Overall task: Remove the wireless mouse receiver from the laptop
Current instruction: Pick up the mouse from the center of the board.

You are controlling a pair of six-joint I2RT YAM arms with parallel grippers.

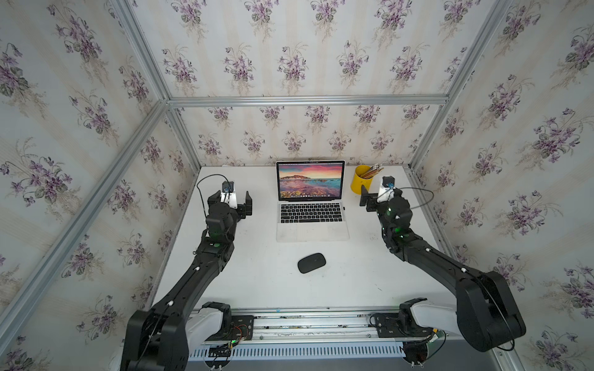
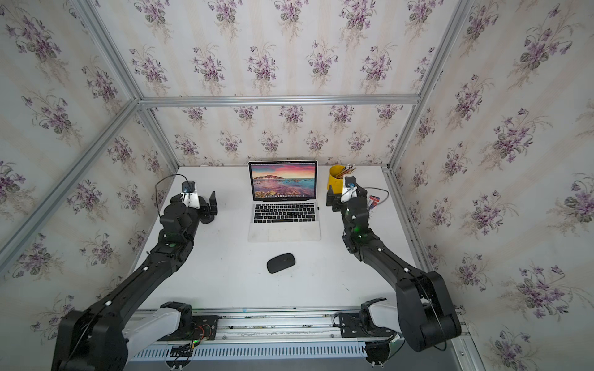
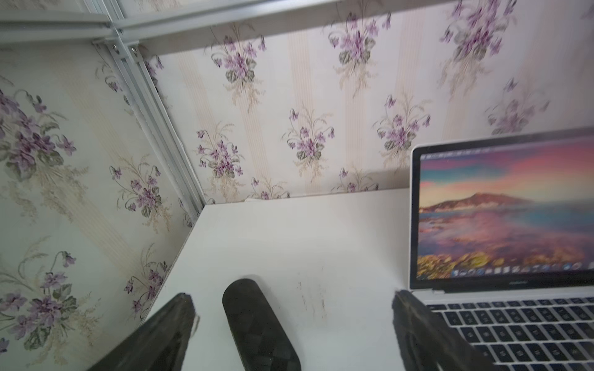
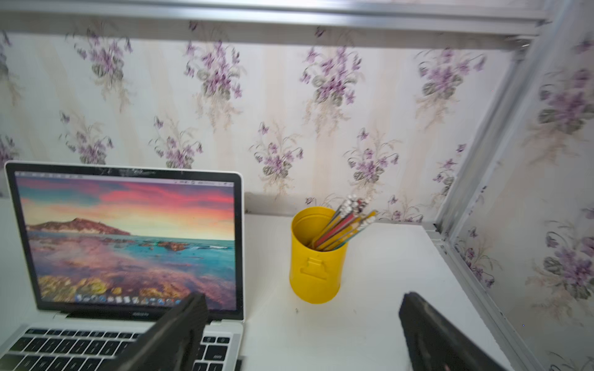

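Both top views: the laptop (image 1: pixel 310 225) sits open at the middle-back of the bench (image 1: pixel 257 282). The wireless mouse receiver (image 1: pixel 344 208) is just a tiny black stub poking out of the laptop's right edge, level with the keyboard. The right gripper (image 1: pixel 366 200) hovers near that edge, jaws spread wide and holding nothing. The left gripper (image 1: pixel 245 205) is on the laptop's other side, also spread and empty. The mouse (image 1: pixel 311 262) lies out front, well clear. The yellow pencil cup (image 1: pixel 360 180) is close behind the right gripper, so I reckon a sloppy swing could tip it.

Left wrist view: the fingers are apart with nothing between them, and a long black case (image 3: pixel 257 324) lies on the bench below. The laptop's left side is right next to one finger. If that arm moves in to brace the laptop, it could shove the case or bump the screen.

Right wrist view: the fingers are wide apart, one in front of the keyboard corner, with the cup further back between them. I can't make out the receiver for sure here. There's only a dark bit at the laptop's edge, at the very bottom of the frame.

That's my main worry. The stub is so small the pads could slip off it. Or they could clamp the laptop's edge and drag the whole machine sideways instead of pulling the plug out.
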